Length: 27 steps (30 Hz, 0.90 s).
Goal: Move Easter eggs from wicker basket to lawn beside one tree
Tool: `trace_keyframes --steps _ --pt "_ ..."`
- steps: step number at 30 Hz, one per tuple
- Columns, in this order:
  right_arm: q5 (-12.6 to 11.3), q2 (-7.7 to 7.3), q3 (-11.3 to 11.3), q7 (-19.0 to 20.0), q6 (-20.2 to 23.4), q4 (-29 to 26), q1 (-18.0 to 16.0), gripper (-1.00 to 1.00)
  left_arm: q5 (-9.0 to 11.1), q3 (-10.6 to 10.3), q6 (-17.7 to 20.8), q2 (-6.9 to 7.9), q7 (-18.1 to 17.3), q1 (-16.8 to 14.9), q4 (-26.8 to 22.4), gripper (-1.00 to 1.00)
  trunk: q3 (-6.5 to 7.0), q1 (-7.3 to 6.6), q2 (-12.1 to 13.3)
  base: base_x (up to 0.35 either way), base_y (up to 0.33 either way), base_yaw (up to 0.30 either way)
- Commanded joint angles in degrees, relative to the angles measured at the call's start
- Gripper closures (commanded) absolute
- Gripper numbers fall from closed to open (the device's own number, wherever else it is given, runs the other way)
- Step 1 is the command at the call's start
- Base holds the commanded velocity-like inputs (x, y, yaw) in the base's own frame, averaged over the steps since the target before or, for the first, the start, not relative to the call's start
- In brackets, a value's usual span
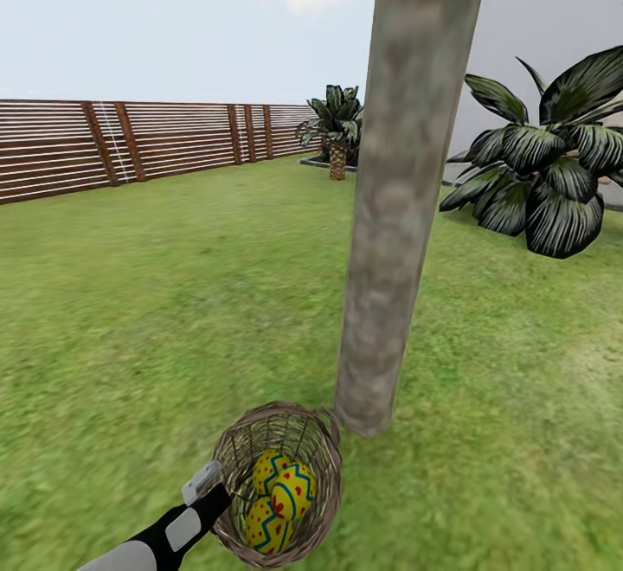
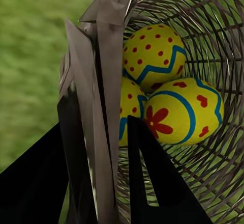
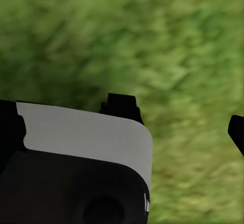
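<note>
Head view: basket (image 1: 279,484) held up in front of tree (image 1: 405,190), three eggs (image 1: 279,499) inside. Left gripper (image 2: 104,147) pinches basket rim. Right gripper (image 3: 178,119) jaws apart over grass. Next: lift eggs out, set beside tree.

Three eggs (image 1: 279,498) in basket (image 1: 320,441); basket held above lawn (image 1: 130,311), in front of tree (image 1: 394,208), left-front.

Left gripper — wicker basket (image 1: 324,467), held above the lawn.
</note>
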Motion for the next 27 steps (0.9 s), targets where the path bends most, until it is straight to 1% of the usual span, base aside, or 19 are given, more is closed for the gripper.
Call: trace_keyframes --steps 1,4,7,9,11,15,18,19,21,24,27 --pt "0.5 -0.04 -0.5 -0.2 -0.4 0.3 -0.1 -1.00 0.7 0.0 0.2 -0.01 -0.2 0.0 -0.1 1.00 -0.23 0.22 -0.4 0.000 0.000 0.000" --pt "0.5 0.14 -0.5 -0.2 -0.4 0.3 -0.1 -1.00 0.7 0.0 0.2 -0.03 -0.2 0.0 -0.1 1.00 -0.77 0.88 -1.6 0.000 0.000 0.000" --pt "0.3 -0.02 -0.5 -0.2 -0.4 0.3 -0.1 -1.00 0.7 0.0 0.2 -0.05 -0.2 0.0 -0.2 1.00 -1.31 1.54 -2.8 0.000 0.000 0.000" --pt "0.4 0.21 -0.5 -0.2 -0.4 0.6 -0.1 -1.00 0.7 0.0 0.2 -0.09 -0.2 0.0 -0.1 1.00 -1.67 1.98 -3.7 0.000 0.000 0.000" --pt "0.8 -0.01 -0.5 -0.2 -0.4 0.2 -0.1 -1.00 0.7 -0.1 0.2 -0.10 -0.2 0.0 -0.1 1.00 -2.03 2.42 -4.5 0.000 0.000 0.000" --pt "0.5 0.07 -0.5 -0.1 -0.4 0.3 -0.1 -1.00 0.7 -0.1 0.2 -0.12 -0.2 0.0 -0.1 1.00 -2.74 3.30 -6.1 0.000 0.000 0.000" --pt "0.8 -0.03 -0.5 -0.2 -0.3 0.3 -0.1 -1.00 0.7 -0.1 0.2 -0.17 -0.2 0.0 0.0 1.00 -3.28 3.95 -7.3 0.000 0.000 0.000" --pt "0.9 -0.03 -0.4 0.0 -0.4 0.4 -0.3 -1.00 0.9 -0.1 0.4 0.14 -0.5 0.3 -0.3 1.00 -3.28 3.95 -7.2 0.000 0.000 0.000" --pt "0.8 -0.04 -0.4 0.0 -0.4 0.4 -0.3 -1.00 1.2 -0.2 0.3 -0.12 -0.4 1.0 -0.2 1.00 -3.28 3.95 -7.2 0.000 0.000 0.000" --pt "0.9 0.03 -0.4 0.0 -0.4 0.3 -0.2 -1.00 0.9 -0.4 0.2 -0.18 -1.0 1.4 -0.1 1.00 -3.28 3.95 -7.2 0.000 0.000 0.000" --pt "0.9 0.05 -0.4 0.0 -0.4 0.2 -0.2 -1.00 0.8 -0.2 0.2 -0.19 -1.7 1.4 -0.1 1.00 -3.82 4.61 -8.5 0.000 0.000 0.000"
